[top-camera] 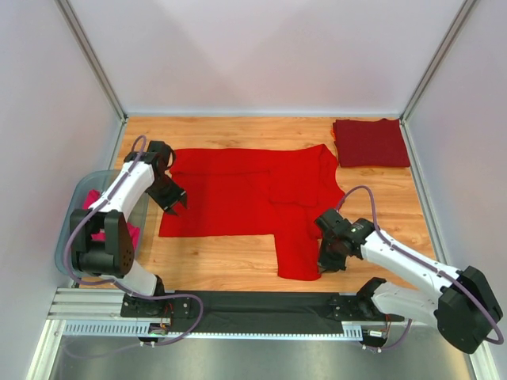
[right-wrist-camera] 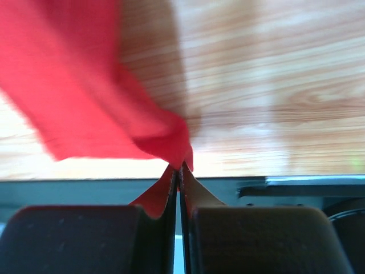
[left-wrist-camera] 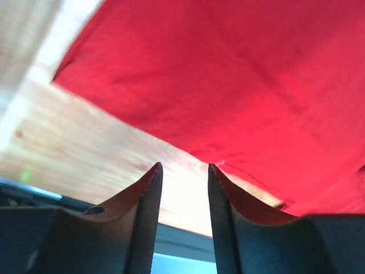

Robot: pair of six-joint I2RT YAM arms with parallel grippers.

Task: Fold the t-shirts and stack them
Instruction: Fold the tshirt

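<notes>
**Halfway: one folded, one partly folded**

Right tool point(right-wrist-camera: 179, 170) is clamped shut on a near corner of the bright red t-shirt point(top-camera: 238, 194). Left tool point(left-wrist-camera: 182, 174) gapes empty at its left edge. The shirt lies partly folded on the surface point(top-camera: 230, 265). The maroon t-shirt point(top-camera: 371, 142) sits folded far right. Stacking remains.

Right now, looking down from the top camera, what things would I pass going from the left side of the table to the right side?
First the clear plastic bin with pink cloth inside → then the bright red cloth t-shirt, partly folded → then the dark maroon folded t-shirt in the far right corner.
</notes>
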